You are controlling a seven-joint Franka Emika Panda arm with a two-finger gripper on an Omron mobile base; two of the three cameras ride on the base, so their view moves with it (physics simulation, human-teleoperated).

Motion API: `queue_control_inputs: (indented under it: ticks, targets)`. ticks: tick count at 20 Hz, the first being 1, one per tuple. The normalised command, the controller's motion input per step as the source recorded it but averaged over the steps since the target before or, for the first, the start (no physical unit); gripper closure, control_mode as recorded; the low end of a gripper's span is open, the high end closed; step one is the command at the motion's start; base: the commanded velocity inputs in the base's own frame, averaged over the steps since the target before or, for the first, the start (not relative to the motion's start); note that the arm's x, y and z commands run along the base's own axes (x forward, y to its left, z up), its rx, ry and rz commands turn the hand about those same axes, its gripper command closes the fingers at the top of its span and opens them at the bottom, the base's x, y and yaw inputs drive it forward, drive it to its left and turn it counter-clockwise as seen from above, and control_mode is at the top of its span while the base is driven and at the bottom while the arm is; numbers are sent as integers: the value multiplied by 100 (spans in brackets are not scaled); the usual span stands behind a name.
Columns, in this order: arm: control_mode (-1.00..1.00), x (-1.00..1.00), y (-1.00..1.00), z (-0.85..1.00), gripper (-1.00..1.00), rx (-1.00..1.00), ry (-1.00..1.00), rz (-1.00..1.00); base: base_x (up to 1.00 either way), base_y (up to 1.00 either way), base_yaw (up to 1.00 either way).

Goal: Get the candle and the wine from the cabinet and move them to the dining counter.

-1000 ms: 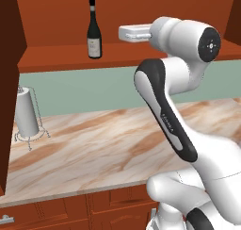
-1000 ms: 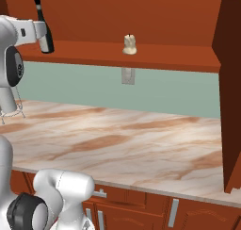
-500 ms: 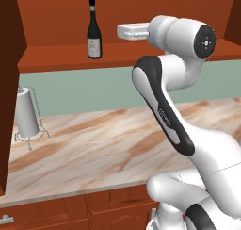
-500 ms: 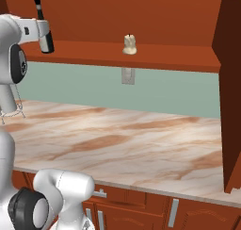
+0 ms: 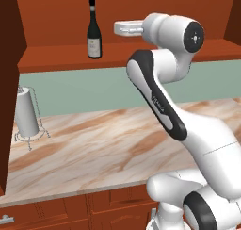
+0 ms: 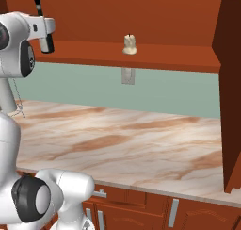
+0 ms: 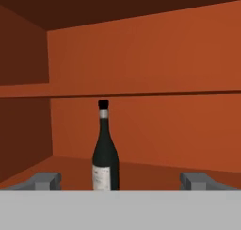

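- The gripper (image 7: 122,181) stands with its jaws spread wide and nothing between them; its 2 dark fingertips (image 7: 46,181) rise at either side of the hand view, well apart from each other.
- The wine (image 7: 105,150) stands upright straight ahead of the open jaws, between them in line but farther back, on the floor of the cabinet (image 7: 155,130). No contact shows.
- From the left base view, the hand reaches level into the cabinet just to the right of the wine (image 5: 94,30), near it but apart.
- The candle (image 6: 130,44) sits upright on the same cabinet floor, well apart from the bottle, toward the right-hand door (image 6: 230,92).
- Both doors stand open, so access is already made.
- Below lies a marble wall counter (image 5: 108,144) with a paper-towel roll (image 5: 27,112) at its left.
- My judgement: 0 of 2 items are moved. The arm looks lined up for the first grasp, on the wine; lifting, carrying to the dining counter, then returning for the candle all remain.
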Motion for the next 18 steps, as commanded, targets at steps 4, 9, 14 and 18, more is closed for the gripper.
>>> queue_control_inputs:
  ticks: [4, 9, 14, 18]
  targets:
    - [-100, 34, 0, 0, -100, 0, 0, 0, 0, 0, 0]
    - [-100, 27, 11, 0, -100, 0, 0, 0, 0, 0, 0]
    - [-100, 22, 26, 0, -100, 0, 0, 0, 0, 0, 0]
    - [-100, 20, 30, -7, -100, 0, 0, 0, 0, 0, 0]
